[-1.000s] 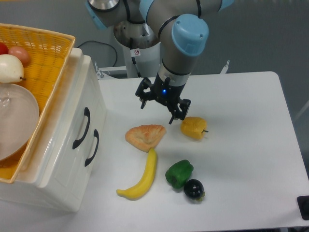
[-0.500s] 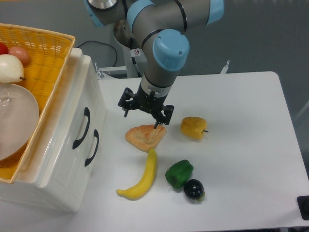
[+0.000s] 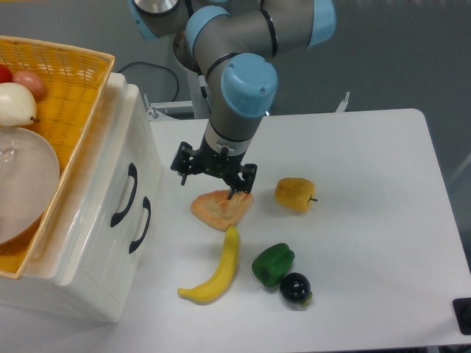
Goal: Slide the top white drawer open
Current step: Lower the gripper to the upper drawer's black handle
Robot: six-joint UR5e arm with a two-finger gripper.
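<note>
The pincer [image 3: 213, 175] hangs above the desk [image 3: 368, 220] with its two fingers spread wide and nothing between them, just over the far edge of a flat pastry-like piece [image 3: 221, 208] and to the right of the white cabinet [image 3: 88, 243]. The top white drawer [image 3: 121, 187] sits in the cabinet's front face at the left, its curved black handle [image 3: 125, 194] facing the pincer but apart from it; the lower drawer's handle [image 3: 140, 224] lies just beside it. A yellow wicker basket [image 3: 70, 95] rests on top of the cabinet. On the desk lie a yellow pepper [image 3: 295, 194], a banana [image 3: 217, 271], a green pepper [image 3: 273, 264] and a dark round fruit [image 3: 296, 288]
</note>
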